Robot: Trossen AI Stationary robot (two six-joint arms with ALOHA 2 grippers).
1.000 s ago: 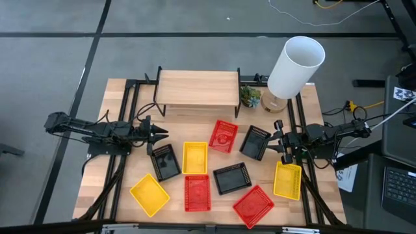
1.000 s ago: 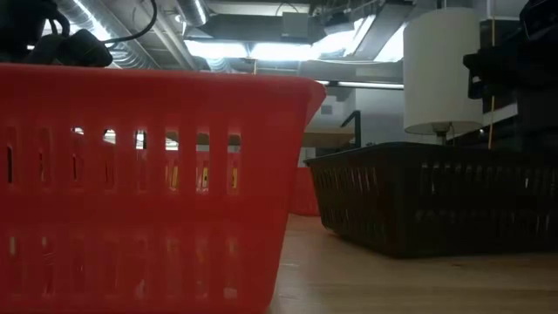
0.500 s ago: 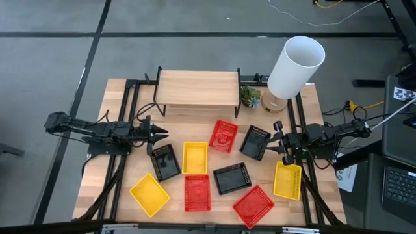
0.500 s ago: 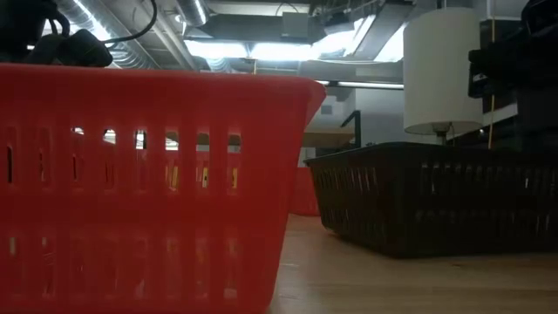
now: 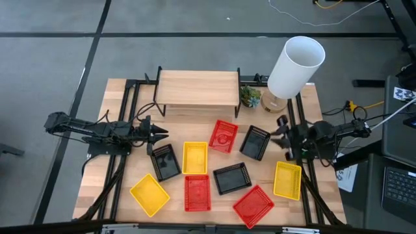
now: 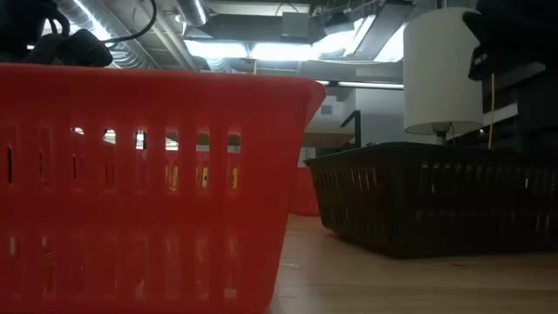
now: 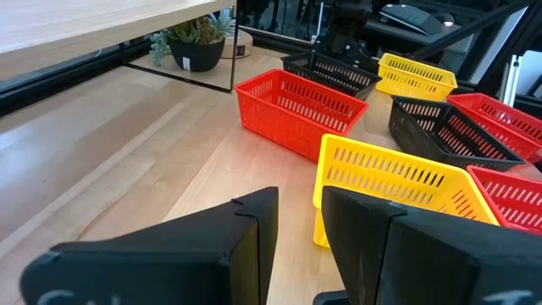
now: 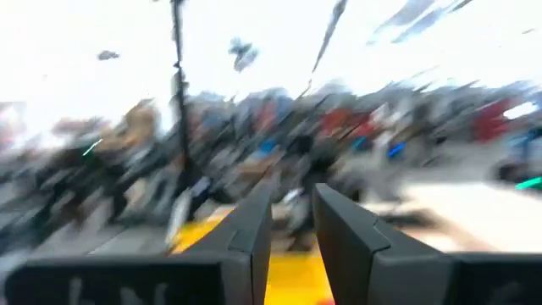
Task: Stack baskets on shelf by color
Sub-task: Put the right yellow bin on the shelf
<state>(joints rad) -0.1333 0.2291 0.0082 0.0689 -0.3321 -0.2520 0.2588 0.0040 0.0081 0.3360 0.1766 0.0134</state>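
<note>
Several baskets lie scattered on the wooden table in front of the shelf (image 5: 197, 88), whose top is bare. The three red ones (image 5: 223, 136) (image 5: 197, 192) (image 5: 253, 205), three yellow ones (image 5: 195, 157) (image 5: 149, 194) (image 5: 288, 180) and three black ones (image 5: 255, 142) (image 5: 164, 161) (image 5: 232, 178) all rest on their bottoms. My left gripper (image 5: 159, 134) (image 7: 298, 199) hovers at the table's left, just beyond a black basket, open by a narrow gap and holding nothing. At the right edge my right gripper (image 5: 281, 133) (image 8: 292, 195) is also narrowly open and holds nothing, beside a black basket.
A white-shaded lamp (image 5: 296, 65) and a small potted plant (image 5: 250, 96) stand at the far right, beside the shelf. Black frame rails (image 5: 123, 169) run along both table sides. In the low view a red basket (image 6: 139, 174) and a black one (image 6: 427, 196) fill the foreground.
My right gripper has risen a little and tipped its fingers upward, rolling slightly; its wrist view is smeared by the motion. The baskets have not moved.
</note>
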